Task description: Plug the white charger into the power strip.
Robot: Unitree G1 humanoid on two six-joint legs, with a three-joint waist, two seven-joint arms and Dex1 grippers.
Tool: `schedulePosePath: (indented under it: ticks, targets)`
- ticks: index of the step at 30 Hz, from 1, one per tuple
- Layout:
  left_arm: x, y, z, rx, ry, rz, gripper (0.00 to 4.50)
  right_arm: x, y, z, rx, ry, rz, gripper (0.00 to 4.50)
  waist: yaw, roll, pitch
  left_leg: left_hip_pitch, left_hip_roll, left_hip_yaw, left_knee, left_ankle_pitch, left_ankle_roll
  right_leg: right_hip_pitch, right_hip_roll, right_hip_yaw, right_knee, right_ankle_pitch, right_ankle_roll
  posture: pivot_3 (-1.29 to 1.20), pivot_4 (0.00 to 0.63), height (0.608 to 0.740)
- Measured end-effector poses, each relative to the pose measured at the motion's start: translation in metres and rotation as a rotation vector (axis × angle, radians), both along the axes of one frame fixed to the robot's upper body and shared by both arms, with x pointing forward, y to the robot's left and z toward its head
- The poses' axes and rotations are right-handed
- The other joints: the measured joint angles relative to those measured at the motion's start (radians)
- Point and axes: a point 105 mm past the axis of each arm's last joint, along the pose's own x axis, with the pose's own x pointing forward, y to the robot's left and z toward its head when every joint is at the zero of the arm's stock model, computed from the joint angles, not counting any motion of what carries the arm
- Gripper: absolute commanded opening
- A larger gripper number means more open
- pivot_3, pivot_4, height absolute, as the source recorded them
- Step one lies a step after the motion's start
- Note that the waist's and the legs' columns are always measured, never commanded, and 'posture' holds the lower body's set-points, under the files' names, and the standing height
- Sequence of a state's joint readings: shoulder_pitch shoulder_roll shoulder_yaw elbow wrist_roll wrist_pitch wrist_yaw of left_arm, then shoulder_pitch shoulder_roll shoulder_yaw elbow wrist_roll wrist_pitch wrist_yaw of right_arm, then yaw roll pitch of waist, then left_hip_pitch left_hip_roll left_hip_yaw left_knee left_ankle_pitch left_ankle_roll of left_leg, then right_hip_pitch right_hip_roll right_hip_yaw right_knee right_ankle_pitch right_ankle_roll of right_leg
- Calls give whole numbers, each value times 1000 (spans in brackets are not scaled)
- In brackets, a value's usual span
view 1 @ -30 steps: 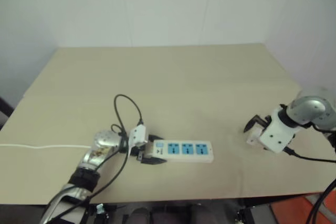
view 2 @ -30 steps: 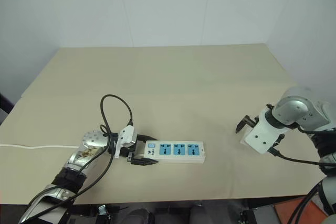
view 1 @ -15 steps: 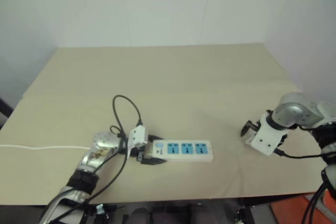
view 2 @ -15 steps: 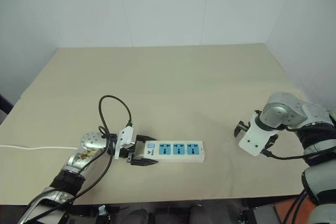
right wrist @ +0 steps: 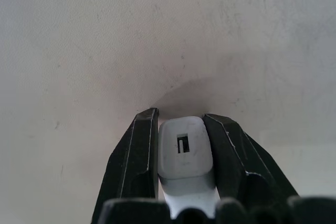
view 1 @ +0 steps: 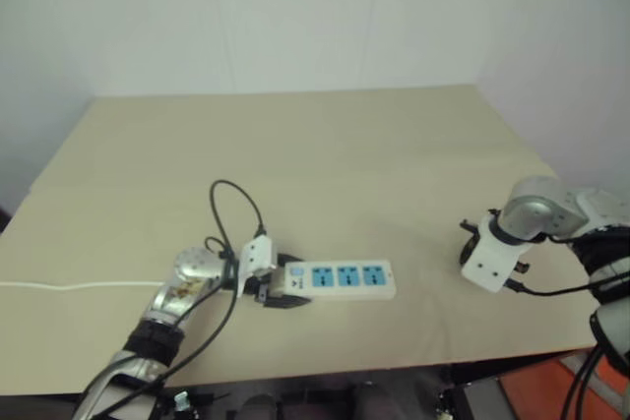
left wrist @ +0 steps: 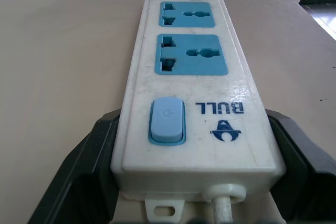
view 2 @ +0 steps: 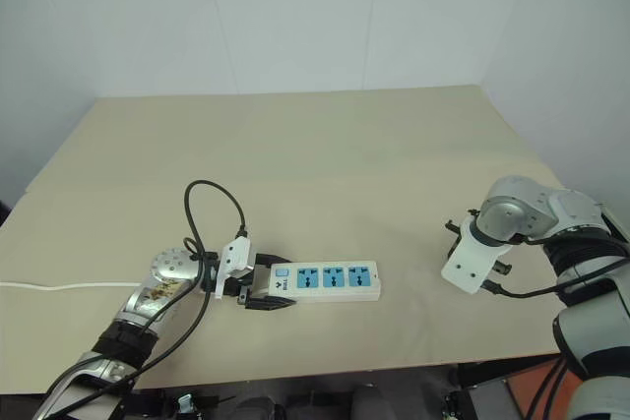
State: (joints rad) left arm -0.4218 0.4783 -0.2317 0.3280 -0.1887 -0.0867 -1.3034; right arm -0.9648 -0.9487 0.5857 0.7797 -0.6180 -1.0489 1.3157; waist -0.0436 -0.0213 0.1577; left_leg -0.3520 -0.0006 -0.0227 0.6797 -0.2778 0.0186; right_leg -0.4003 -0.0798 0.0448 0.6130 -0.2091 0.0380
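Change: right gripper (right wrist: pixel 181 124) has just clamped the white charger (right wrist: pixel 182 148) — pickup done.
Left gripper (left wrist: pixel 194 145): brackets the power strip (left wrist: pixel 191 87) at its switch end.
Next: carry — then plug in.

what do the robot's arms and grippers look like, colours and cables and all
Both arms are silver-grey metal with black segments, ending in rounded metallic wrist joints. Each carries a white boxy gripper housing with two black, wedge-shaped fingers: the left gripper and the right gripper. A black cable loops above the left wrist, and another black cable trails from the right gripper's housing.
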Motion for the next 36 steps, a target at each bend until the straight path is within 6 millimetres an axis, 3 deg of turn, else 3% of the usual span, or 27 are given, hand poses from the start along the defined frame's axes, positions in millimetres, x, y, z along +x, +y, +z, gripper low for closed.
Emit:
schedulePosePath:
  ticks: [8,13,16,19,23,27,32,36]
  targets:
    - [0,0,0,1,-1,0,3301,1,1,3,54,-33,2,1202,-2,-1,-1,0,0,0,0,0,0,-2,0,1,1,1,0,0,150,740]
    - [1,-3,1,-2,-2,-13,3301,2,27,15,203,-63,22,1202,2,2,2,-2,0,0,-1,0,0,-3,-1,1,1,1,0,0,150,740]
    - [1,-6,1,-6,1,-22,3301,1,28,24,218,-77,28,1202,10,2,2,-2,0,0,-1,0,0,-3,-1,0,0,0,0,0,150,740]
    - [0,-6,1,-5,1,-30,3301,-15,24,18,205,-20,15,1202,16,2,2,-3,0,0,-2,0,1,-4,0,0,-1,0,0,0,150,740]
    - [1,-5,1,-2,3,-27,3301,-38,40,2,185,78,71,1202,17,3,2,-2,0,0,-1,0,1,-4,0,1,1,0,-1,0,150,740]
    - [1,-5,1,-3,3,-25,3301,-42,50,6,173,79,106,1202,19,3,2,-2,0,0,-1,0,1,-4,0,1,1,0,-1,0,150,740]
    - [1,-5,1,-5,1,-23,3301,-28,77,33,356,33,50,1202,19,3,2,-2,1,-1,-1,0,1,-4,0,1,0,0,-1,0,150,740]
    - [1,-9,1,-15,-1,-19,3301,-24,108,79,655,52,-51,1202,29,3,2,-3,1,-4,-1,0,1,-4,0,1,0,0,-1,0,150,740]
